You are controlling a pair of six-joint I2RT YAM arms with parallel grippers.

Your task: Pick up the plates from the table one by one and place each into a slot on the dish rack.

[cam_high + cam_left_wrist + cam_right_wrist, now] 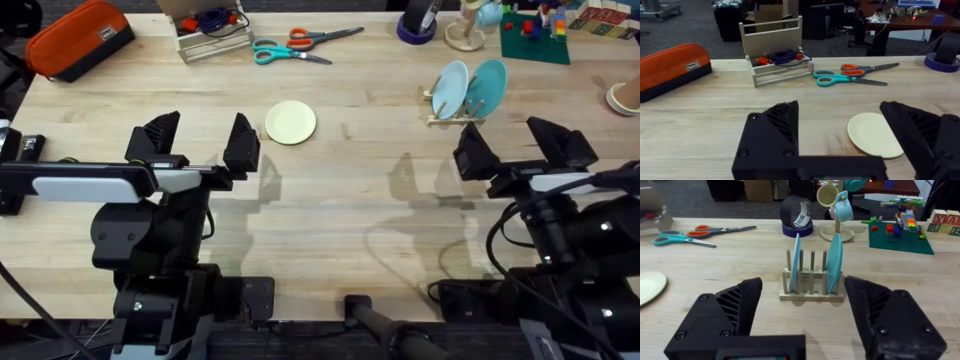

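A pale cream-yellow plate [291, 122] lies flat on the table [340, 210], left of centre; it also shows in the left wrist view [874, 134] and at the edge of the right wrist view [649, 286]. The wooden dish rack [455, 113] stands at the right, with a light blue plate [450, 88] and a teal plate [487, 85] upright in its slots. The right wrist view shows the rack [811, 292] with the blue plate [795, 262] and teal plate [833, 264]. My left gripper [200, 140] is open just left of the cream plate. My right gripper [520, 145] is open just in front of the rack.
An orange pouch [78, 38] lies at the far left. A small wooden crate [210, 30] and scissors [300, 45] sit at the back. A tape roll [417, 22], a mug stand [466, 28] and a green brick plate [535, 38] line the back right.
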